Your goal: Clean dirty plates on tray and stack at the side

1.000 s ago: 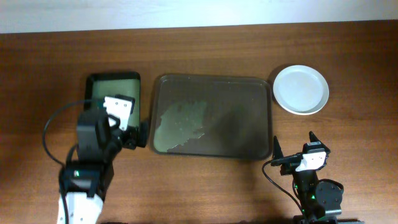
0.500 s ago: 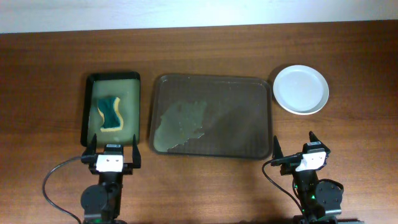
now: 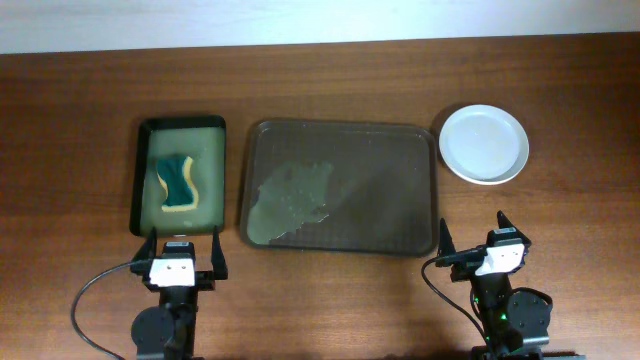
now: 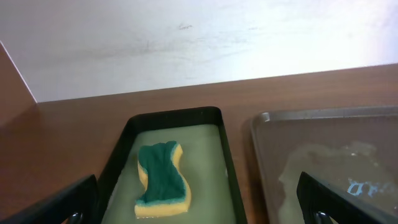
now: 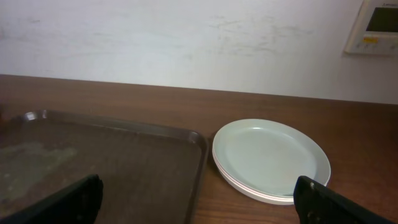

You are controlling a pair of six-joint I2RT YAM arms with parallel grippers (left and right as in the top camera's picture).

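The white plates (image 3: 484,143) sit in a stack on the table right of the dark brown tray (image 3: 340,188); the stack also shows in the right wrist view (image 5: 270,158). The tray holds no plates, only a wet smear, and shows in both wrist views (image 5: 112,168) (image 4: 336,155). My left gripper (image 3: 182,247) is open and empty at the table's front edge, below the small black tray. My right gripper (image 3: 473,236) is open and empty at the front edge, below the plates.
A small black tray (image 3: 180,175) with a greenish inside holds a yellow and green sponge (image 3: 177,181), left of the brown tray; the sponge also shows in the left wrist view (image 4: 160,178). A wall lies beyond the table's far edge.
My left arm has pulled back from over the small black tray to the table's front edge, uncovering the sponge. The right arm has not moved.
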